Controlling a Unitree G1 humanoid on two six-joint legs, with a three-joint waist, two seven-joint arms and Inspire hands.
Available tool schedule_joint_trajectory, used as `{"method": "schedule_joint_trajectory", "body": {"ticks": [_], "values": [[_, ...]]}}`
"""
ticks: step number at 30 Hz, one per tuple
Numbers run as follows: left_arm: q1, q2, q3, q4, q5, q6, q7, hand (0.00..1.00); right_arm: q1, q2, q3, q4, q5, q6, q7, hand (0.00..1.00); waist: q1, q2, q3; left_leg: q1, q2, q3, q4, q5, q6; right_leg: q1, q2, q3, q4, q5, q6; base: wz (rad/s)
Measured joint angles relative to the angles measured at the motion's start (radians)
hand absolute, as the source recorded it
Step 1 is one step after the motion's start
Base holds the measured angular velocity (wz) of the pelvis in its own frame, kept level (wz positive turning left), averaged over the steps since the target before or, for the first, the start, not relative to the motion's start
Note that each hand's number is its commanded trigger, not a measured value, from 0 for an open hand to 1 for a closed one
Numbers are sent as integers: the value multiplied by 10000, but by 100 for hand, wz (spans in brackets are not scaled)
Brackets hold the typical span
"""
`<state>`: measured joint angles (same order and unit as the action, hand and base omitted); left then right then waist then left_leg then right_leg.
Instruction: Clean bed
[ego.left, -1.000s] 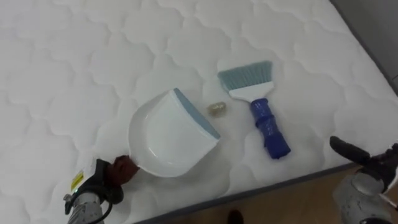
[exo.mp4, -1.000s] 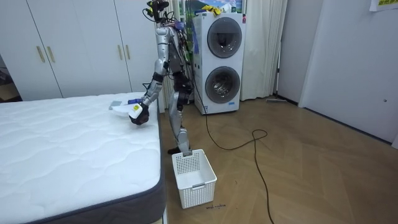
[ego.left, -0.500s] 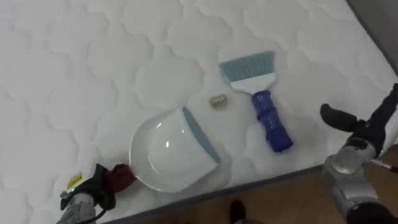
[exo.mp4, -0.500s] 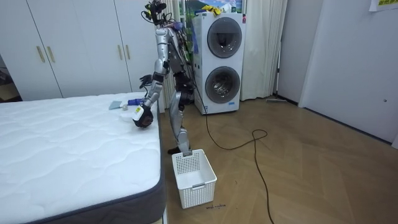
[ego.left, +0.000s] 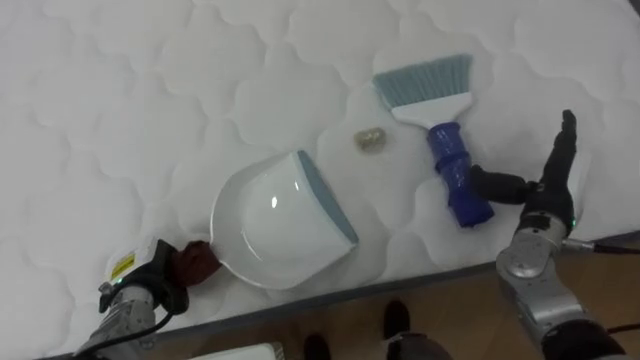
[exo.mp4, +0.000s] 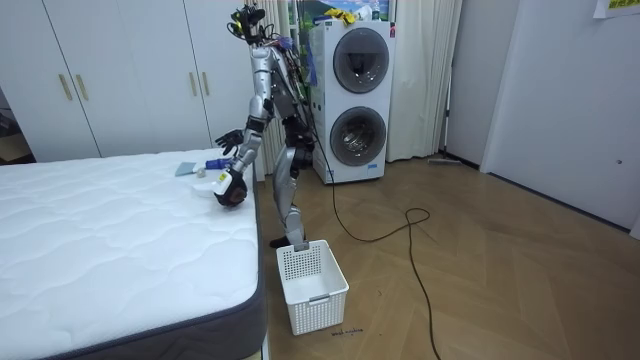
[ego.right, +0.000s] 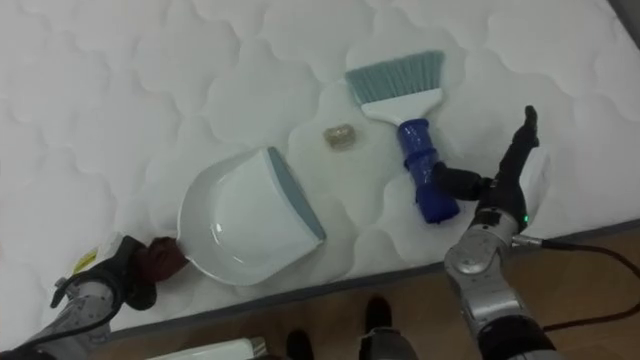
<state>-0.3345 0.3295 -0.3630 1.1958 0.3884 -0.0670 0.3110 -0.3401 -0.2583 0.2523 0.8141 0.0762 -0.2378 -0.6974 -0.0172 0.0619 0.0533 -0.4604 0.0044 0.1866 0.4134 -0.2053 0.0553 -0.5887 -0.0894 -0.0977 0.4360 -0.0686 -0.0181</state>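
White quilting covers the bed (ego.left: 120, 100), and the cleaning things lie near its edge. A white dustpan (ego.left: 270, 230) with a grey-blue lip rests flat on the mattress, its mouth facing the brush (ego.left: 447, 160). The left robot hand (ego.left: 140, 295) is clenched round the dustpan's dark red handle at the lower left. A small crumpled scrap (ego.left: 371, 140) lies between the dustpan's lip and the brush's pale blue bristles, apart from both. The brush lies flat, bristles away from the robot and its blue handle pointing toward the bed's edge. The right robot hand (ego.left: 548, 195) is released just beside the handle's end, fingers straight and pointing away from the robot, thumb stretched toward the handle; whether the thumb touches it I cannot tell.

From the room view, the robot stands on the wood floor (exo.mp4: 480, 270) at the bed's side, both arms reaching over the mattress. A white basket (exo.mp4: 312, 280) sits on the floor by its feet, stacked washers (exo.mp4: 358, 90) stand behind it, and white wardrobes (exo.mp4: 120, 70) line the wall beyond the bed.
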Motion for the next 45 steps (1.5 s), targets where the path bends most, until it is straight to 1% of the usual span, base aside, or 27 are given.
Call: {"method": "schedule_joint_trajectory", "body": {"ticks": [1, 2, 4, 6, 13, 16, 20, 22, 25, 26, 29, 31, 32, 35, 37, 43, 45], "values": [[-40, 0, 33, 6, -1, -5, -16, 100, -47, 10, 0, 0, -1, 0, 48, 0, 12, -25, 16, -23, -6, 4, -1, 4, 3, -40, 3, 12, 13, 1, -1, 0], [-127, 9, 64, 17, -12, -14, -92, 100, -110, 10, 0, 1, 3, 1, 182, 0, 123, -75, 49, -61, -7, 4, 17, 5, 4, -95, 12, 26, 49, 2, -1, 0], [-227, 42, 58, 16, -16, -55, -131, 100, -150, 6, 10, 0, 15, 28, 384, 0, 205, -156, 101, -88, -14, 3, 81, 4, 4, -141, 11, 23, 109, -6, -8, 3], [-299, 44, 49, 20, -23, -77, -179, 100, -267, 6, 61, 3, 15, 215, 692, 0, 244, -159, 103, -183, 14, -34, 155, 2, 3, -145, 4, -22, 94, -9, -10, 11], [-318, 101, 50, 14, -12, -55, -184, 100, -503, 1, 209, 66, -19, 247, 1097, 0, 335, -166, 104, -183, 22, -12, 153, 0, 4, -144, -31, -49, 102, -46, -8, 1], [-337, 121, 51, 11, -12, -21, -186, 100, -505, -3, 211, 132, -21, 465, 1175, 0, 381, -166, 104, -185, 30, -7, 151, -1, 1, -145, -30, -87, 106, -52, -18, 0], [-433, 124, 51, 13, -6, 140, -189, 100, -529, -37, 210, 243, -20, 656, 1321, 0, 468, -168, 101, -197, 41, -3, 188, -4, -2, -146, 11, -98, 125, -48, -25, 0], [-471, 157, 51, 12, -6, 186, -188, 100, -548, -51, 211, 243, -20, 656, 1397, 0, 483, -168, 101, -197, 41, -1, 197, -4, -2, -146, 8, -97, 132, -46, -26, 0], [-500, 247, 49, 12, -10, 243, -188, 100, -648, -55, 228, 256, -20, 684, 1474, 0, 482, -166, 98, -197, 42, -1, 207, -4, -2, -145, 4, -104, 137, -45, -28, 0], [-510, 291, 48, 11, -12, 260, -188, 100, -732, -83, 307, 265, -20, 765, 1494, 0, 481, -165, 98, -198, 44, -1, 214, -4, -2, -141, 2, -110, 137, -44, -29, 0], [-570, 335, 47, -4, -17, 399, -197, 100, -960, -120, 409, 660, -20, 825, 1566, 0, 498, -161, 95, -203, 50, -13, 254, -4, -2, -115, -3, -154, 146, -43, -31, 4], [-648, 337, 46, -2, -18, 478, -233, 100, -1151, -129, 412, 1211, 131, 866, 1667, 0, 495, -161, 95, -240, 53, -45, 325, -6, 3, -111, -72, -208, 171, -44, -30, 9], [-689, 339, 45, -6, -20, 502, -271, 100, -1164, -173, 414, 1474, 276, 884, 1816, 0, 513, -160, 95, -265, 52, -65, 345, -8, 6, -109, -96, -268, 178, -44, -30, 12], [-700, 340, 43, -2, -23, 576, -353, 100, -1153, -194, 413, 1961, 529, 1091, 2074, 0, 495, -160, 96, -317, 51, -92, 402, -17, 22, -110, -148, -420, 205, -44, -31, 8], [-698, 341, 45, 2, -19, 618, -367, 100, -1135, -221, 408, 2083, 538, 1157, 2235, 0, 508, -160, 96, -332, 51, -95, 426, -22, 29, -110, -150, -419, 203, -44, -31, 0], [-697, 340, 36, 12, -26, 690, -427, 100, -1143, -300, 413, 2403, 518, 1182, 2549, 0, 530, -158, 96, -322, 66, -179, 449, -25, 35, -36, -147, -420, 169, -31, -45, 2], [-712, 340, 40, 12, -27, 699, -448, 100, -1178, -430, 412, 2590, 491, 1172, 2746, 0, 520, -154, 94, -329, 51, -237, 411, -25, 35, -28, -150, -428, 168, -35, -41, 4]]}}
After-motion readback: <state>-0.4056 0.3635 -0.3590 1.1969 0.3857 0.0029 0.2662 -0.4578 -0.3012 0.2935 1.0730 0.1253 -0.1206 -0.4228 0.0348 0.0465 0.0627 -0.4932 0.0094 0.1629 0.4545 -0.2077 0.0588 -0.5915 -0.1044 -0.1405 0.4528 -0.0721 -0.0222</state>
